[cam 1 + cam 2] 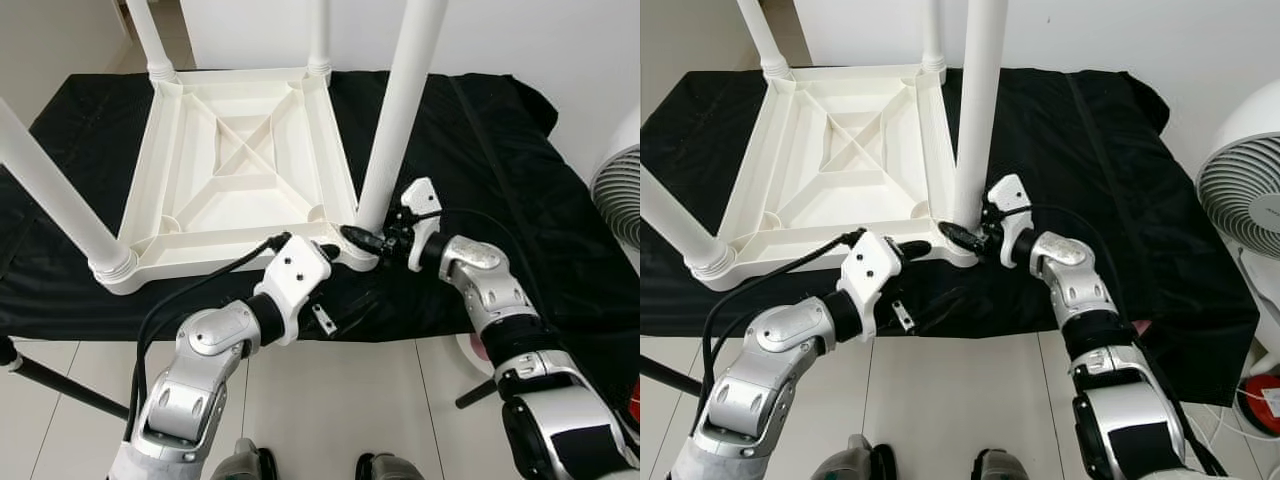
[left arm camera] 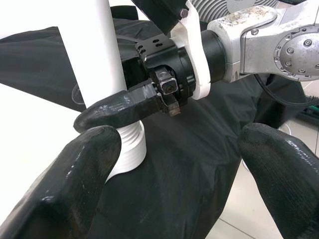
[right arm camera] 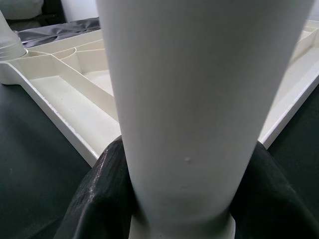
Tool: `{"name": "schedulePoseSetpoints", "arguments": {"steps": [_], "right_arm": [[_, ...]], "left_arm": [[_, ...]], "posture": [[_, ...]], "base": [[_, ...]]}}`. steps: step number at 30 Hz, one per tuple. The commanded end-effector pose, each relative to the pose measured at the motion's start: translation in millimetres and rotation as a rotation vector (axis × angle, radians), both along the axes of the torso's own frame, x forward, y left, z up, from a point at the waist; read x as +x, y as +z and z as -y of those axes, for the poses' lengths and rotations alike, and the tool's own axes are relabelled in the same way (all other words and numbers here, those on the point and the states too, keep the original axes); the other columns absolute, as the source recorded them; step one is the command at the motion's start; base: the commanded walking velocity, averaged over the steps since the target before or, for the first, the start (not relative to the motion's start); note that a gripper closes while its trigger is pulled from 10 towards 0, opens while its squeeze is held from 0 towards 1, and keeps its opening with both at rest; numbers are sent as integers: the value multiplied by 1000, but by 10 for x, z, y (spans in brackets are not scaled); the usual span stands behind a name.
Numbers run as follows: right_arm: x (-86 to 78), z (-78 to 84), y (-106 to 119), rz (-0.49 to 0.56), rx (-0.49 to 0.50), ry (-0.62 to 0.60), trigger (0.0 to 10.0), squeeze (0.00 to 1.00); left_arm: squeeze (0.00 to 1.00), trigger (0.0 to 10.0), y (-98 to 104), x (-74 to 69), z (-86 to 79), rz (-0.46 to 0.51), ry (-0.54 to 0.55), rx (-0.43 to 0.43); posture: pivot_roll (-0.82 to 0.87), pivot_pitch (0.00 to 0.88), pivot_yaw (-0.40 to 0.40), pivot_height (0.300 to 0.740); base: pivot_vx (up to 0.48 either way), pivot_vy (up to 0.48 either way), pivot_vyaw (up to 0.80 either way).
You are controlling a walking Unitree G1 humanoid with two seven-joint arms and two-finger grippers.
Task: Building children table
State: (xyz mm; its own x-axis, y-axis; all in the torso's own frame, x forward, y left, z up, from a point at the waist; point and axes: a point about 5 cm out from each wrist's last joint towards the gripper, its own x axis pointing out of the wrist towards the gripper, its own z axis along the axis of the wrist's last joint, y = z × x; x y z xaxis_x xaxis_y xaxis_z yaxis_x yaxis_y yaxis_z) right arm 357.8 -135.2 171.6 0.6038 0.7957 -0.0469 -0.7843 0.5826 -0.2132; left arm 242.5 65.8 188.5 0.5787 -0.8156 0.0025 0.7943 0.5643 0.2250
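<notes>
Left eye view: white children's table [image 1: 235,165] lies upside down on a black cloth [image 1: 520,200], 4 legs up. Right hand [image 1: 362,240] clamps the base of the near-right leg [image 1: 400,105].

Left wrist view: left hand [image 2: 184,174] spread wide, holding nothing, just beside that leg's threaded collar [image 2: 130,149].

Right wrist view: 2 black fingers [image 3: 102,194] pressed on either side of the leg.

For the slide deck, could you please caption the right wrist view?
Right hand grips a white table leg at its base, above the upturned white tabletop.
</notes>
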Motion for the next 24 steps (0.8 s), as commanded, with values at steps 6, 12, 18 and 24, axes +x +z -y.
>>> {"name": "schedulePoseSetpoints", "arguments": {"steps": [6, 12, 18, 24], "right_arm": [[-31, 18, -112, -32, -22, 23, 0, 0], [-17, 95, -90, 19, -2, -158, 10000, 0], [-71, 64, -47, 52, 52, -249, 10000, 0], [-159, 8, -21, 54, 121, -335, 10000, 0]], "left_arm": [[0, 10000, -43, 19, -9, -9, 62, -5], [0, 10000, -51, -2, 12, -11, 52, -8], [0, 10000, -69, -7, 14, -15, 53, -9], [0, 10000, -79, 5, 6, -17, 61, -9]], "posture": [[-52, 84, 36, 740], [-62, 99, 29, 740], [-67, 103, 25, 740], [-74, 103, 23, 740]], "base": [[0, 0, 0], [0, 0, 0], [0, 0, 0], [0, 0, 0]]}}
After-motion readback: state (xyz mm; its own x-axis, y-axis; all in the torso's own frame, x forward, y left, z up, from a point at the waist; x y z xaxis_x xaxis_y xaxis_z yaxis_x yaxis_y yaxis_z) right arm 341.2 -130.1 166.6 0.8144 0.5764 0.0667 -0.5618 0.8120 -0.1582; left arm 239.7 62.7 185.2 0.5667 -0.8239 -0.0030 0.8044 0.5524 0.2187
